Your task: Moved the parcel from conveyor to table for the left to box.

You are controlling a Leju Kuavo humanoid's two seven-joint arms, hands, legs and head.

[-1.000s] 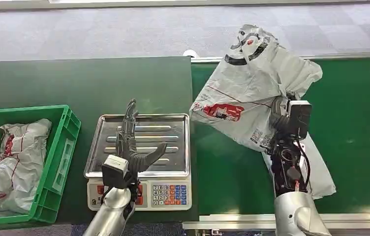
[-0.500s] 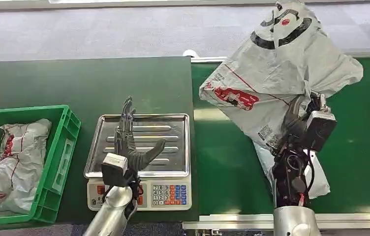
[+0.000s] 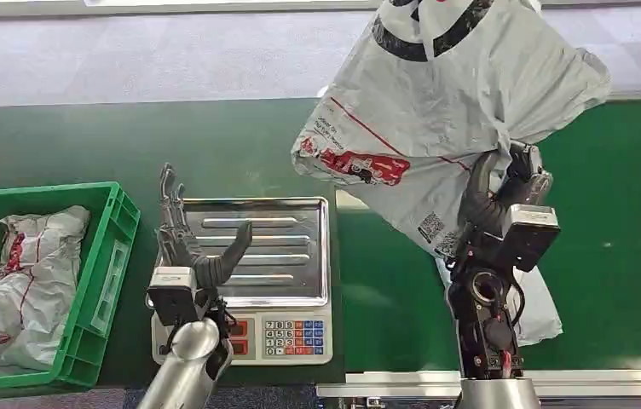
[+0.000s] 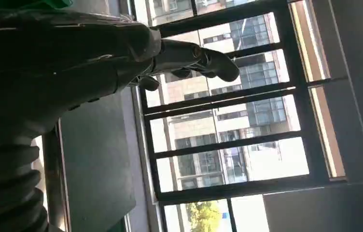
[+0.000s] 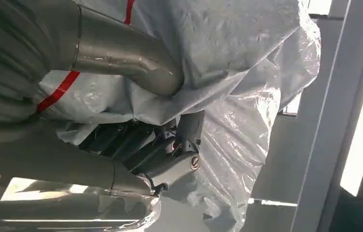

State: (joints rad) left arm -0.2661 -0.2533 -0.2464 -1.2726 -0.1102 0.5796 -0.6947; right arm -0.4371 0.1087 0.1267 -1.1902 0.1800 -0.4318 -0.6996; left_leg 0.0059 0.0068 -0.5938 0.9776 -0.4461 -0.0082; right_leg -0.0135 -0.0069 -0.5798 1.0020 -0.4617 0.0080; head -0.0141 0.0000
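The right hand [image 3: 494, 194] grips the crumpled grey plastic parcel [image 3: 445, 111] above the green conveyor [image 3: 624, 247], while the left hand [image 3: 193, 247] hovers empty, fingers spread, over the steel scale tray [image 3: 287, 247].

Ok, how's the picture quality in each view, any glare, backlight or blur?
Head view: even light, sharp, with glare streaks on the ribbed steel scale tray. Left wrist view: bright windows leave the left hand a dark silhouette. Right wrist view: the crinkled grey plastic parcel shows shiny highlights, with an overexposed strip at the edge.
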